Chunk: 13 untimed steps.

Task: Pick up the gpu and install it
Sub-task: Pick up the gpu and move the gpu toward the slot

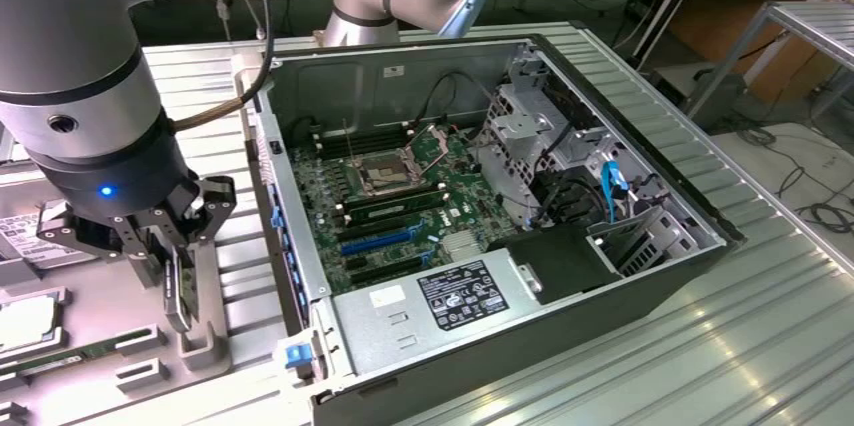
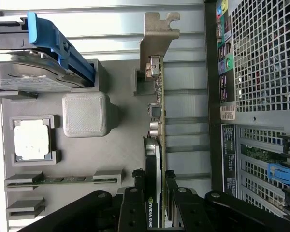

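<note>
The open computer case [image 1: 400, 51] is uncovered from above. The gpu [image 1: 178, 291], at the exterior view's lower left, is separated from the blue expansion slots [image 1: 380, 239] by the case wall [image 1: 283, 216].

There is one gpu [image 2: 153, 159] in the gripper, and one hard drive [image 2: 29, 72], one processor chip [image 2: 33, 140] and one memory stick [image 2: 63, 180] on one grey parts tray [image 2: 121, 154]. There is one open computer case [image 1: 400, 76] containing one power supply [image 1: 441, 296].
</note>
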### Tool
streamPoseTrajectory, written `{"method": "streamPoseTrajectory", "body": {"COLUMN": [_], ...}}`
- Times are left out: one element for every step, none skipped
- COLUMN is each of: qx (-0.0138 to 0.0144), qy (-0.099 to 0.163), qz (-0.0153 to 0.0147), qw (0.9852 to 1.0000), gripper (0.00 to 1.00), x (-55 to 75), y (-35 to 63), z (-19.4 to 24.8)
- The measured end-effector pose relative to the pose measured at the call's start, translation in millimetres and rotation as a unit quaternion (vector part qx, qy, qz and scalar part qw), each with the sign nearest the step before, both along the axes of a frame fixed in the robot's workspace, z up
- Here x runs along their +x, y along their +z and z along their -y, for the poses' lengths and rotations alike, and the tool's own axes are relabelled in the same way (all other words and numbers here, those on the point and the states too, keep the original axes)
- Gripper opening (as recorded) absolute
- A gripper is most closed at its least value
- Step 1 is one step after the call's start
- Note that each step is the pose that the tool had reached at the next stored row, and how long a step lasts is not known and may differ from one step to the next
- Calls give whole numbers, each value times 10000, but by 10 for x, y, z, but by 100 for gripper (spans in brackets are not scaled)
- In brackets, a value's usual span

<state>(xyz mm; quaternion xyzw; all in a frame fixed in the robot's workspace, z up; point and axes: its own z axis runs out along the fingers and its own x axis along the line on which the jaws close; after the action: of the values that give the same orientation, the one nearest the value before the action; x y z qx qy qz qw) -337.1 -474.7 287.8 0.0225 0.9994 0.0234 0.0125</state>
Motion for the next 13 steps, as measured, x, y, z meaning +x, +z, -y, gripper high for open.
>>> {"method": "streamPoseTrajectory", "body": {"qx": [0,-1,-1,-1,-1,-1,-1,-1,-1,-1,-1,0,-1], "qy": [0,0,0,0,0,0,0,0,0,0,0,0,0], "qz": [0,0,-1,-1,-1,-1,-1,-1,-1,-1,-1,-1,-2], "qw": [10000,10000,10000,10000,10000,10000,10000,10000,10000,10000,10000,10000,10000], "gripper": [27,27,27,27,27,27,27,27,27,27,27,27,27], "x": [0,0,0,0,0,0,0,0,0,0,0,0,0], "y": [0,1,1,1,1,1,1,1,1,1,1,2,7], "z": [0,0,0,0,0,0,0,0,0,0,0,0,0]}}
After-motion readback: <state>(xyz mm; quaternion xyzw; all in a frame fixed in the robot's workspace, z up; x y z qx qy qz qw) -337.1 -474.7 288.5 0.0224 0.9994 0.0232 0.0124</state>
